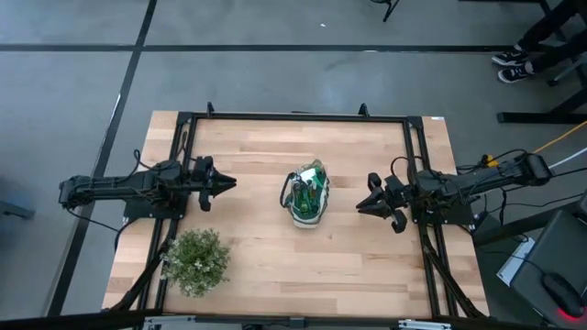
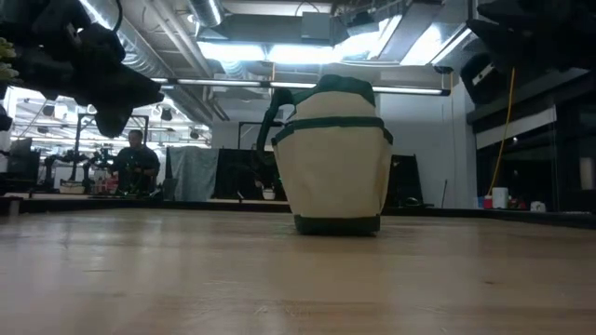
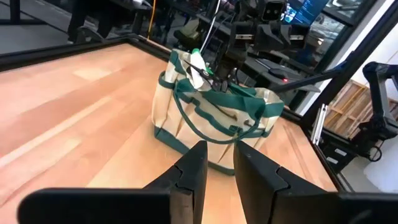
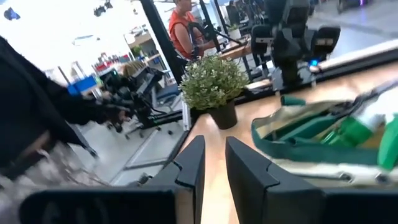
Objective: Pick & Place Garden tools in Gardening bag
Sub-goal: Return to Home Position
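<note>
The cream canvas gardening bag with dark green trim stands upright on its base at the middle of the table. It also shows in the low view, the left wrist view and the right wrist view. Green tools stick out of its open top, among them the translucent green spray bottle. The trowel, rake and shears cannot be told apart. My left gripper hovers to the left of the bag, slightly open and empty. My right gripper hovers to its right, slightly open and empty.
A bushy green potted plant stands near the table's front left corner and shows in the right wrist view. A black frame runs around the tabletop. A person sits in the room beyond the table.
</note>
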Motion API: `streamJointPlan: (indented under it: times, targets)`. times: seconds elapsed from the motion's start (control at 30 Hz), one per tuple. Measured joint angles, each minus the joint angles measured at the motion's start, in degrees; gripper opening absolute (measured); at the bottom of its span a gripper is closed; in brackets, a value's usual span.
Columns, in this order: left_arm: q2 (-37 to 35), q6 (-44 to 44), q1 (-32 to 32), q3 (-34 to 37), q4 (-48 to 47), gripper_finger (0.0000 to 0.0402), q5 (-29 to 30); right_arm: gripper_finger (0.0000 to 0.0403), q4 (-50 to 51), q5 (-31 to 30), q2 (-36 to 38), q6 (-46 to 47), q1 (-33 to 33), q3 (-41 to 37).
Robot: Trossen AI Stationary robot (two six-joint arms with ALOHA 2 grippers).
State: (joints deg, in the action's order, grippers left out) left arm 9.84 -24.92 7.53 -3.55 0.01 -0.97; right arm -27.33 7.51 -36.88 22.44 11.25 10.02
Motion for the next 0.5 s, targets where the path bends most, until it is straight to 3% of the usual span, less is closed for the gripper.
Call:
streamJointPlan:
  times: [0.23,0.5]
  targets:
    - [0.0,0.0,0.1,0.0,-0.2,0.0072,0.0,0.0067,0.0,0.0,0.0,6.9,0.0,0.0]
    - [0.0,0.1,0.1,0.0,-0.2,0.0072,0.4,0.0067,2.2,-2.4,0.0,-14.3,0.0,-0.9]
